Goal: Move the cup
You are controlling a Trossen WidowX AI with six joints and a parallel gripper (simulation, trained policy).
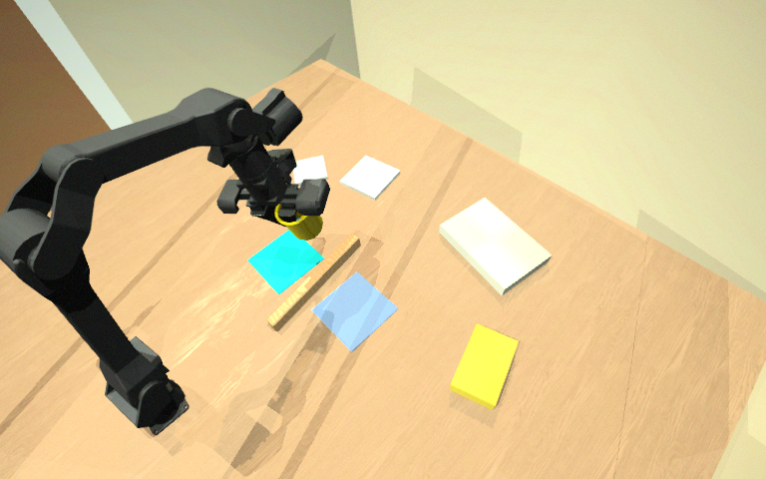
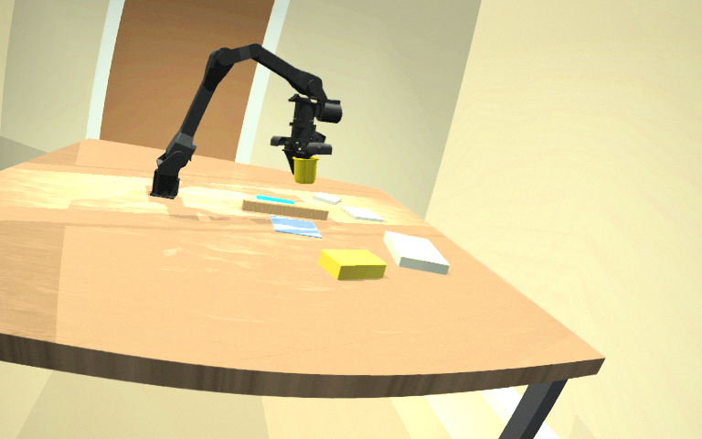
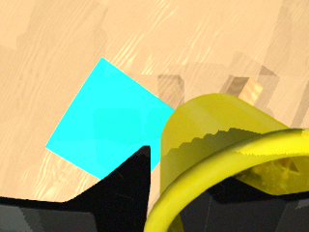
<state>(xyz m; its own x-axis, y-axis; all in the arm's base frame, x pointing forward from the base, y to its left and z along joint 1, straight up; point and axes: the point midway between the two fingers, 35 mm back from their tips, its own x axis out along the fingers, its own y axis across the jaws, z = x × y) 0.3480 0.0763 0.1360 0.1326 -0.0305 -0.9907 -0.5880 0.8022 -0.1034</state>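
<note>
Your fingers (image 1: 288, 212) (image 2: 303, 161) are pinching the yellow cup (image 1: 306, 225) (image 2: 304, 170) (image 3: 212, 123) at its wall, and the cup hangs in the air above the desk (image 1: 571, 361) (image 2: 217, 289) (image 3: 58, 29), apart from both pads. In the exterior view you can see it roughly upright, open end up, under the black arm (image 1: 152, 135) (image 2: 279, 66). The wrist view shows you the cyan pad (image 1: 285, 261) (image 2: 275, 199) (image 3: 108, 118) below, partly hidden by the cup and a dark fingertip (you cannot tell from these angles exactly how much of the cup is over it). A wooden strip (image 1: 313, 280) (image 2: 284, 208) (image 3: 251, 91) lies between the cyan pad and the blue pad (image 1: 354, 311) (image 2: 295, 226), which sits flat on the desk with nothing standing on it. You cannot make out the marbles well enough to count them. Farther off, you have two small white tiles, one (image 1: 370, 177) (image 2: 361, 213) lying near the other (image 1: 311, 169) (image 2: 326, 198), plus a thick white block (image 1: 494, 243) (image 2: 415, 251) and a yellow block (image 1: 484, 365) (image 2: 353, 263), well apart from the cup.
</note>
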